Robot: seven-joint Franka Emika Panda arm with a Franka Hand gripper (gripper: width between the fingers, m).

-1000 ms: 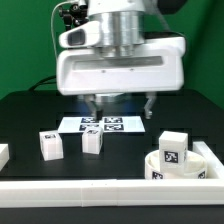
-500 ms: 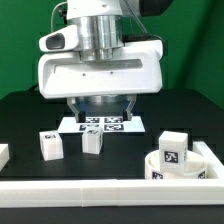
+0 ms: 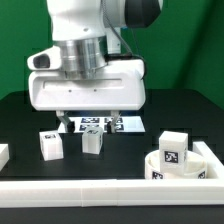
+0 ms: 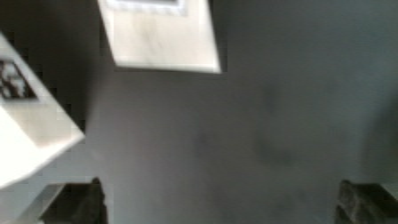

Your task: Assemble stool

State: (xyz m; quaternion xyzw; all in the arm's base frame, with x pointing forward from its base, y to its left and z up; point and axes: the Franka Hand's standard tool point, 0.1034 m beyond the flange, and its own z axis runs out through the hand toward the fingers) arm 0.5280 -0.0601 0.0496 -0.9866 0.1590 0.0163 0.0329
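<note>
The round white seat point(image 3: 197, 166) lies at the front on the exterior view's right, with one tagged leg point(image 3: 172, 148) standing on it. Two more white legs point(image 3: 49, 144) point(image 3: 92, 141) stand on the black table in front of the marker board point(image 3: 100, 125). My gripper point(image 3: 88, 122) hangs open and empty just above and behind these two legs. In the wrist view the fingers point(image 4: 71, 200) stand wide apart around the gripper's centre point(image 4: 221, 205), with bare table between them. A white tagged part point(image 4: 27, 110) shows at the edge; I cannot tell which leg it is.
A long white rail point(image 3: 110, 195) runs along the front edge. A small white piece point(image 3: 3, 153) sits at the exterior view's far left. The marker board does not show in the wrist view point(image 4: 164, 35). The table is black.
The arm has moved toward the exterior view's left and a little lower, from over the marker board to just behind the two standing legs. The parts have not moved.
</note>
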